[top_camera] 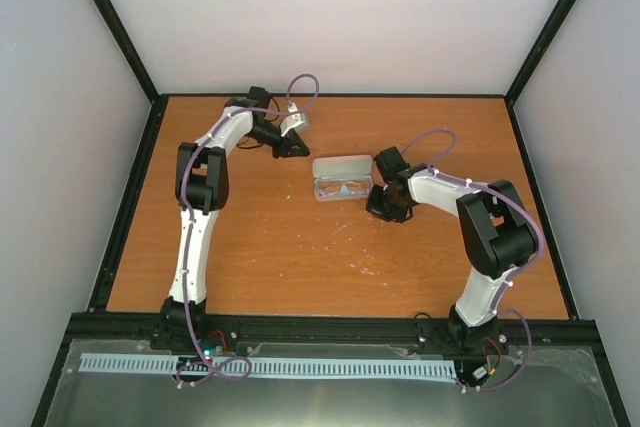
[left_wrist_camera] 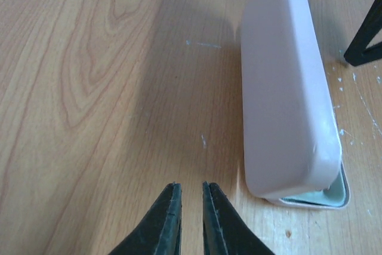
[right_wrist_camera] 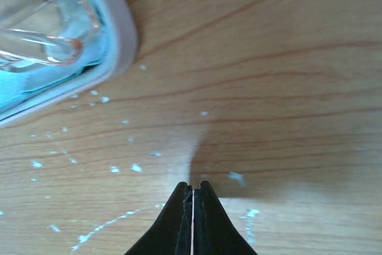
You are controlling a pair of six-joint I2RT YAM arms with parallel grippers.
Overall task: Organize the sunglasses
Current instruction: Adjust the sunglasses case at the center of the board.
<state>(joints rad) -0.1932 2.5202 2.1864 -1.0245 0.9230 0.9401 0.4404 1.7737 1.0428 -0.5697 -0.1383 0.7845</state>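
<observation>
The pink case [top_camera: 340, 169] lies open in the middle of the table, its lid raised at the back. The sunglasses [top_camera: 338, 189] rest inside it; in the right wrist view their thin clear frame with orange edges [right_wrist_camera: 42, 34] lies on a light blue cloth [right_wrist_camera: 36, 91] within the case rim [right_wrist_camera: 119, 34]. My left gripper [top_camera: 296, 147] sits behind and left of the case, its jaws slightly open and empty [left_wrist_camera: 191, 186], beside the lid's pink back [left_wrist_camera: 286, 88]. My right gripper [top_camera: 381, 209] is right of the case, shut and empty [right_wrist_camera: 193, 186], low over the wood.
White scuff marks [right_wrist_camera: 119, 168] dot the wooden tabletop near the case. A black frame rail [top_camera: 130, 207] borders the table, with white walls behind it. A black part of the right arm's gripper [left_wrist_camera: 365, 40] shows beyond the case in the left wrist view.
</observation>
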